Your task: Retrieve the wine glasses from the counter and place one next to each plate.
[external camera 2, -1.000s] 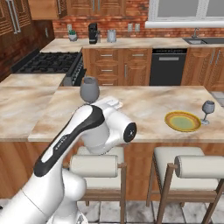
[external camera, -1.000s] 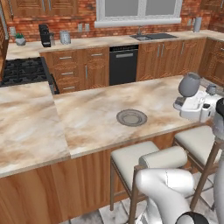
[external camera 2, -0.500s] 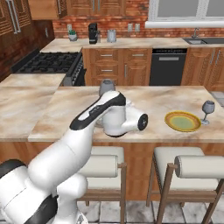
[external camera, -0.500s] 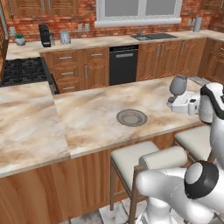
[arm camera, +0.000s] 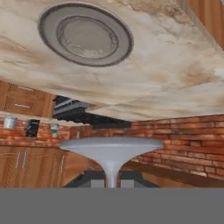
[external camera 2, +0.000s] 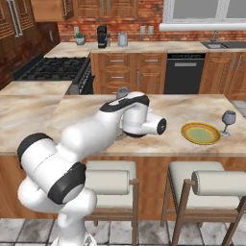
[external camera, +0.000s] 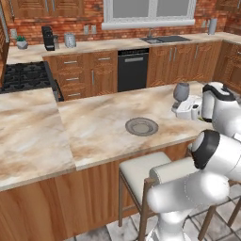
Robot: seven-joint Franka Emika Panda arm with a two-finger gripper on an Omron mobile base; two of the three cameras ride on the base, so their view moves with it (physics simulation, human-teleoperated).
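Note:
My gripper (external camera: pixel 184 104) is shut on a wine glass (external camera: pixel 181 91), held over the marbled island to the right of the grey ringed plate (external camera: pixel 141 126). In the hand view the glass's round foot (arm camera: pixel 111 146) and thin stem stand up from between my fingertips (arm camera: pixel 93 180), with the grey plate (arm camera: pixel 85 35) beyond. In the right base view my arm covers most of the held glass (external camera 2: pixel 122 92). A second wine glass (external camera 2: pixel 227 122) stands upright just right of the yellow-olive plate (external camera 2: pixel 201 133). The beige counter (external camera: pixel 94 47) runs along the brick wall.
Two padded stools (external camera 2: pixel 113 176) (external camera 2: pixel 211 180) stand against the island's near side. A black stove (external camera: pixel 26 75) adjoins the island on the left. On the back counter are a coffee machine (external camera: pixel 47 37), a canister (external camera: pixel 70 40) and a sink (external camera: pixel 164 39).
The arm has swung, carrying the held glass further in over the island and nearer the grey plate. The plates and the other glass have not moved.

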